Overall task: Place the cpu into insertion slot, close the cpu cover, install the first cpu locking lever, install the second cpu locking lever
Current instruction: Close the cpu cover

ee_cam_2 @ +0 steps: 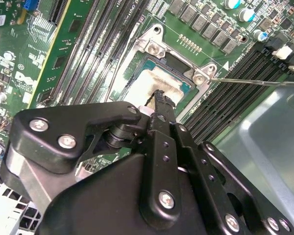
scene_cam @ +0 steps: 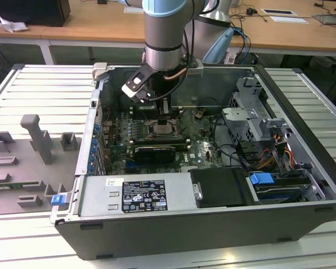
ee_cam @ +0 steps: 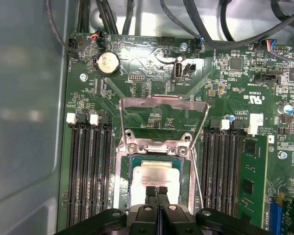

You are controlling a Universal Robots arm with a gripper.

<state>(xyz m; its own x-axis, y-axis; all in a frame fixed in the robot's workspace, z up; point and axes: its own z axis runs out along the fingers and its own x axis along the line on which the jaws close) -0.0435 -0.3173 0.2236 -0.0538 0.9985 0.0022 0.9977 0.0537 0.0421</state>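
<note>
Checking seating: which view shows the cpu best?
First wrist view: the cpu lies in the insertion slot, top mostly unhidden. In the second wrist view the gripper covers part; the exterior view shows it far off.

Illegible small print on power supply label (scene_cam: 143, 196)

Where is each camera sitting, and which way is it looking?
Exterior view: stands outside the open case, looking down into it; the arm shows.
First wrist view: rides on the arm, looking at the motherboard and open cover; the gripper shows.
Second wrist view: rides on the arm, looking slantwise past the gripper's black body at the motherboard.
Both wrist views share the cpu at the gripper tip.
</note>
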